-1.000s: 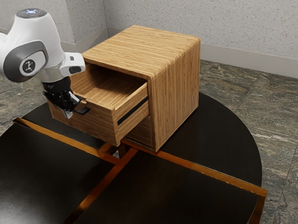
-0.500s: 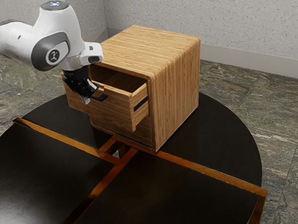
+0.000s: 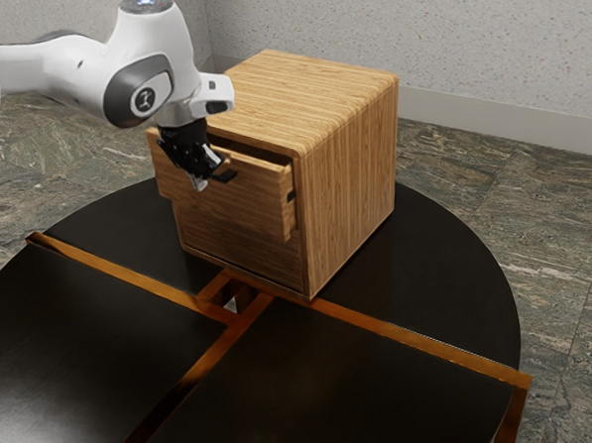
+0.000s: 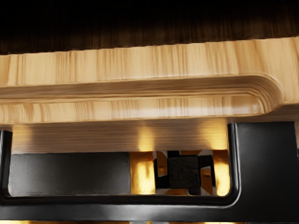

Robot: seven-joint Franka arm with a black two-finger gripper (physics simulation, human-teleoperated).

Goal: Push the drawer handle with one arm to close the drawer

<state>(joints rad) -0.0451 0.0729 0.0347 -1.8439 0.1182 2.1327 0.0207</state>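
Observation:
My gripper (image 3: 201, 180) is at the upper part of the drawer front (image 3: 254, 201) in the exterior view, at the black handle (image 3: 224, 176); whether its fingers stand apart or together is hidden. The wooden drawer sticks out a short way from the cabinet (image 3: 348, 175), leaving a narrow dark gap above its front and a little of its side visible. In the wrist view, the black bracket-shaped handle (image 4: 117, 208) stands off the drawer front (image 4: 117, 65), close under my hand. Contact between gripper and handle cannot be made out.
The cabinet stands on a round black table (image 3: 452, 279) with orange-brown metallic strips (image 3: 419, 342) across it. Through the handle's opening, the wrist view shows a dark tabletop panel (image 4: 70, 172) and gold-lit trim (image 4: 142, 172). A wall rises behind the cabinet.
The drawer has slid a good way into the cabinet, its opening shrinking to a narrow gap. My gripper and arm have moved along with it toward the exterior view's right and up.

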